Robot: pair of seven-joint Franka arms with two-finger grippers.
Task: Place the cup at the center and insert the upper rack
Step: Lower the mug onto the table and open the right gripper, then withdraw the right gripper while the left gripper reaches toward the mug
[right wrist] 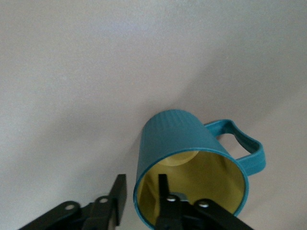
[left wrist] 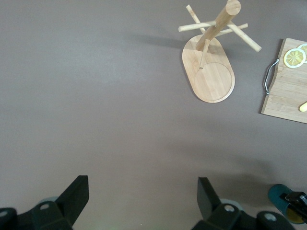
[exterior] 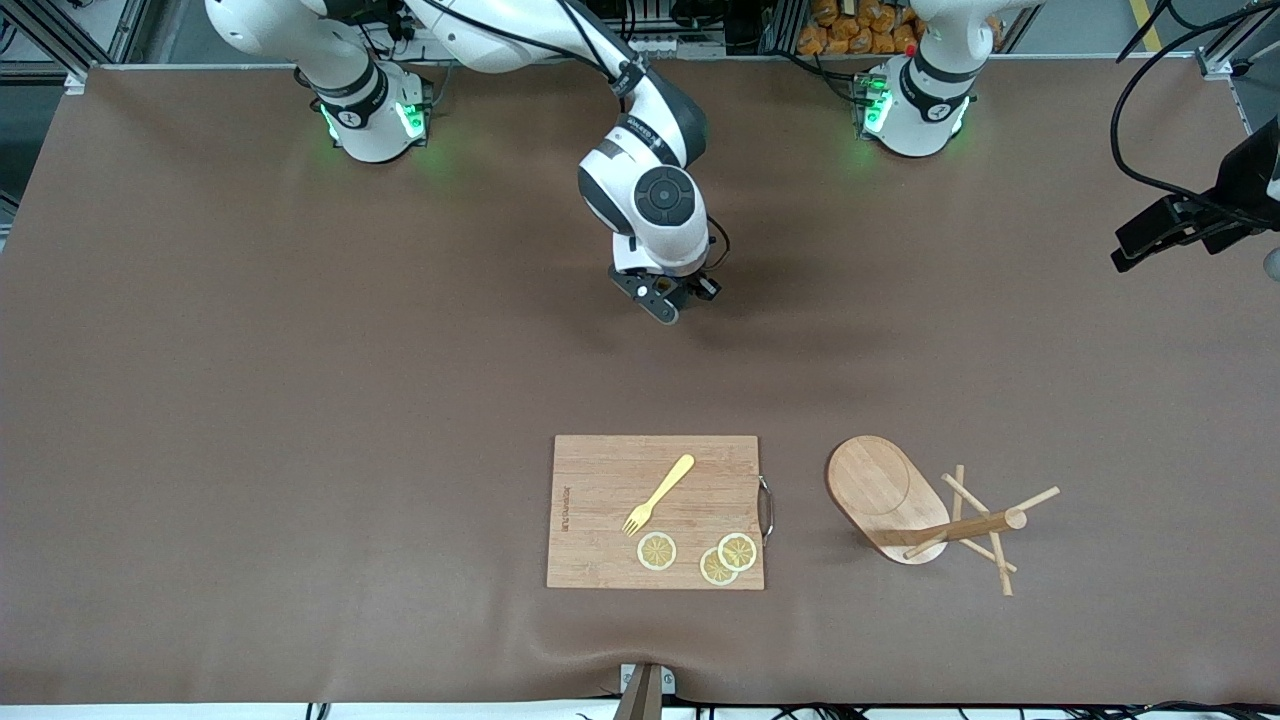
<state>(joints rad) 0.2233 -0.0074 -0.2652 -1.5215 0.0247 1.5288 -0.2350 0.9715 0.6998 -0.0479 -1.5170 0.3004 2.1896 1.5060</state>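
The teal ribbed cup (right wrist: 187, 143) with a yellowish inside stands on the brown table, mouth up, its loop handle to one side. My right gripper (right wrist: 141, 183) straddles the cup's rim, one finger inside and one outside, with a gap on each side, so it is open. In the front view the right gripper (exterior: 668, 305) hangs low over the table's middle and hides the cup. The upper rack (exterior: 890, 495), a wooden mug tree, stands on its oval base toward the left arm's end. My left gripper (left wrist: 143, 201) is wide open over bare table, and the cup (left wrist: 280, 199) shows at the edge of its view.
A wooden cutting board (exterior: 600, 500) lies nearer the front camera than the right gripper, beside the rack. It carries a yellow fork (exterior: 660, 492) and three lemon slices (exterior: 657, 550). The left arm's hand (exterior: 1160, 235) hangs at the table's edge.
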